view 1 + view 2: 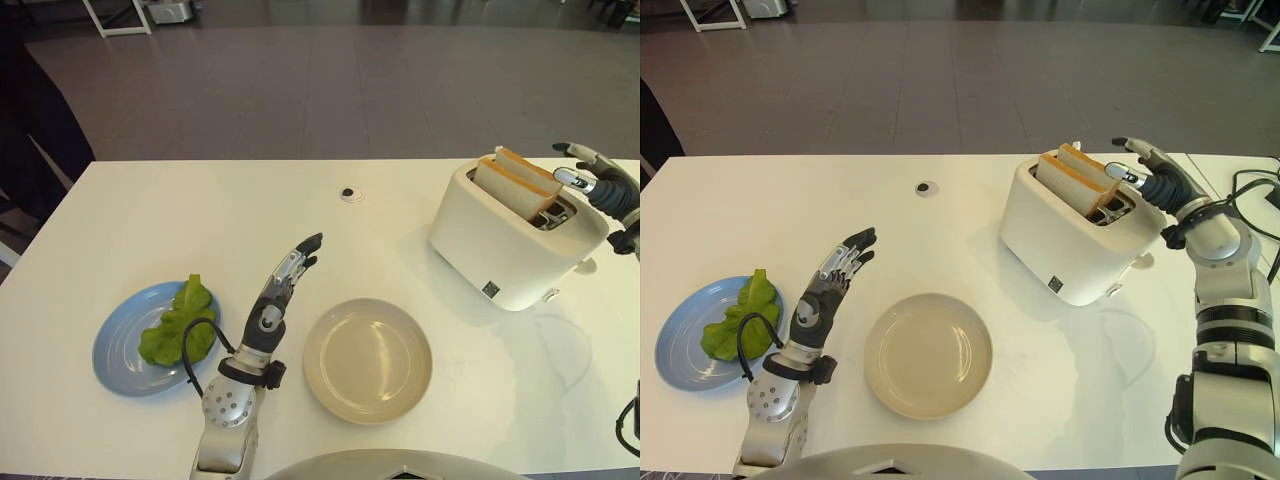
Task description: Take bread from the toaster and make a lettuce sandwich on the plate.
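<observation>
- The right hand (1148, 166) is at the toaster's far right end, fingers stretched out and spread, with nothing in its grasp.
- Its fingertips (1122, 171) point left towards the slots and come right up to the near end of the bread (1078, 180); whether they touch it I cannot tell.
- The bread is two slices standing side by side in the slots, their tops sticking out above the toaster (1060, 240).
- The toaster is white and stands on the right part of the table (940, 225), turned at an angle.
- The left hand (832, 280) is above the table on the left, fingers straight and close together, pointing forward and a little right; it holds nothing.
- The left hand is well apart from the bread, with open table between them.
- The plate (928, 355), beige and round, lies near the table's front edge just right of the left hand; it lies nearer and to the left of the toaster.
- The lettuce (738, 322) lies on a blue plate (675, 345) just left of the left hand's wrist.
- A small dark spot (927, 186) sits on the table farther back, left of the toaster.
</observation>
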`<state>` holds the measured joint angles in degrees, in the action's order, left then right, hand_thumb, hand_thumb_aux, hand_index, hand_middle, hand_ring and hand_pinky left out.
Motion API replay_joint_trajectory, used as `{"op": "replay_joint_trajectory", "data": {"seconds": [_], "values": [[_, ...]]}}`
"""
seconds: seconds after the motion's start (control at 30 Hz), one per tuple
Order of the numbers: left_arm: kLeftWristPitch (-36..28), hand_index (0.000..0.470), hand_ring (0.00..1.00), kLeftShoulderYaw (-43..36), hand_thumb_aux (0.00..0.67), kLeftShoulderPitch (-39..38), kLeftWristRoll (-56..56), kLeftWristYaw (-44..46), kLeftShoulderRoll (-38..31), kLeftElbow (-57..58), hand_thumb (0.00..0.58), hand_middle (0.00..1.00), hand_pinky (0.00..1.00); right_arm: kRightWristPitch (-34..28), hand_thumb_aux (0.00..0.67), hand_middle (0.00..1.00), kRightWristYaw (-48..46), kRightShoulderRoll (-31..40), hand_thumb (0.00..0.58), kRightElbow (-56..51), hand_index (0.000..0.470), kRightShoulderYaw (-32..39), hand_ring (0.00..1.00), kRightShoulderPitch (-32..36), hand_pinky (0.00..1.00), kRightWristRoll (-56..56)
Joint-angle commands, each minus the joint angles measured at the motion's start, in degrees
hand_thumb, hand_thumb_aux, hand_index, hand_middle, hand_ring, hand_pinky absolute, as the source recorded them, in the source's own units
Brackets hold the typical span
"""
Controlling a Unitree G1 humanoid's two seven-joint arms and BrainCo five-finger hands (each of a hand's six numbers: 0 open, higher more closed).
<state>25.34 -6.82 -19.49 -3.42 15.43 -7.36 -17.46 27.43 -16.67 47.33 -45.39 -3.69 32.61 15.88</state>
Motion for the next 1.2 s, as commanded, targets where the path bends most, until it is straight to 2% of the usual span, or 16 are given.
{"op": "replay_joint_trajectory", "data": {"seconds": [0.03, 0.3, 0.37, 0.43, 0.57, 0.73, 0.8, 0.87, 0.97, 1.07, 1.13, 1.2], "values": [[-0.2, 0.0, 0.0, -0.5, 0.0, -0.1, 0.1, -0.1, -0.1, 0.7, 0.0, 0.0, 0.0, 2.4, 0.42, 0.0, 1.7, 1.2, 0.5, -6.1, 0.295, 1.9, 0.0, 2.9, 0.0, 1.8], [-0.1, 0.0, 0.0, -0.5, 0.0, -0.7, 0.4, -0.7, 0.0, 0.1, 0.0, 0.0, 0.0, 7.3, 0.444, 0.0, 2.6, 1.0, 0.514, -10.2, 0.311, 5.5, 0.0, 5.1, 0.0, 3.3], [-0.1, 0.0, 0.0, -0.6, 0.0, -0.7, 0.3, -0.8, -0.1, 0.0, 0.0, 0.0, 0.0, 8.6, 0.515, 0.0, 2.6, 0.6, 0.549, -9.5, 0.361, 5.7, 0.0, 4.9, 0.0, 2.6], [-0.1, 0.0, 0.0, -0.6, 0.0, -0.6, 0.3, -0.8, -0.2, 0.1, 0.0, 0.0, 0.0, 9.8, 0.67, 0.0, 2.5, 0.3, 0.58, -8.4, 0.47, 5.4, 0.0, 4.7, 0.0, 1.5], [0.0, 0.0, 0.0, -0.4, 0.0, -0.2, 0.2, -0.9, -0.3, 0.6, 0.0, 0.0, 0.0, 10.4, 0.67, 0.0, 0.1, -0.6, 0.58, -5.5, 0.47, 3.3, 0.0, 4.5, 0.0, -3.1], [0.1, 0.0, 0.0, -0.2, 0.0, 0.3, 0.3, -0.9, -0.4, 1.4, 0.0, 0.0, 0.0, 5.9, 0.67, 0.0, -5.6, -1.9, 0.58, -2.9, 0.47, -1.4, 0.0, 6.6, 0.0, -12.8], [0.2, 0.0, 0.0, -0.1, 0.0, 0.5, 0.3, -1.0, -0.3, 1.7, 0.0, 0.0, 0.0, 2.6, 0.67, 0.0, -9.1, -2.3, 0.58, -1.5, 0.47, -3.5, 0.0, 8.0, 0.0, -17.4], [0.5, 0.0, 0.0, 0.1, 0.0, 0.7, 0.3, -1.1, -0.3, 2.1, 0.0, 0.0, 0.0, -3.4, 0.67, 0.0, -15.0, -2.5, 0.58, 2.6, 0.47, -6.0, 0.0, 9.5, 0.0, -24.1], [0.7, 0.0, 0.0, 0.2, 0.0, 0.9, 0.4, -1.2, -0.2, 2.5, 0.0, 0.0, 0.0, -15.7, 0.67, 0.0, -23.5, -2.4, 0.58, 14.7, 0.47, -7.8, 0.0, 8.7, 0.0, -34.5], [1.0, 0.0, 0.0, 0.4, 0.0, 1.1, 0.4, -1.3, -0.2, 2.9, 0.0, 0.0, 0.0, -30.9, 0.67, 0.0, -29.7, -2.4, 0.58, 32.7, 0.47, -7.3, 0.0, 1.7, 0.0, -45.7], [1.1, 0.0, 0.0, 0.6, 0.0, 1.5, 0.2, -1.1, -0.4, 3.2, 0.0, 0.0, 0.0, -41.9, 0.67, 0.0, -32.1, -2.2, 0.58, 47.3, 0.47, -5.3, 0.0, -6.5, 0.0, -54.0], [1.2, 0.0, 0.0, 0.9, 0.0, 1.8, -0.1, -0.9, -0.6, 3.5, 0.0, 0.0, 0.0, -49.3, 0.67, 0.0, -32.3, -2.2, 0.58, 57.4, 0.47, -2.7, 0.0, -12.3, 0.0, -58.8]]}}
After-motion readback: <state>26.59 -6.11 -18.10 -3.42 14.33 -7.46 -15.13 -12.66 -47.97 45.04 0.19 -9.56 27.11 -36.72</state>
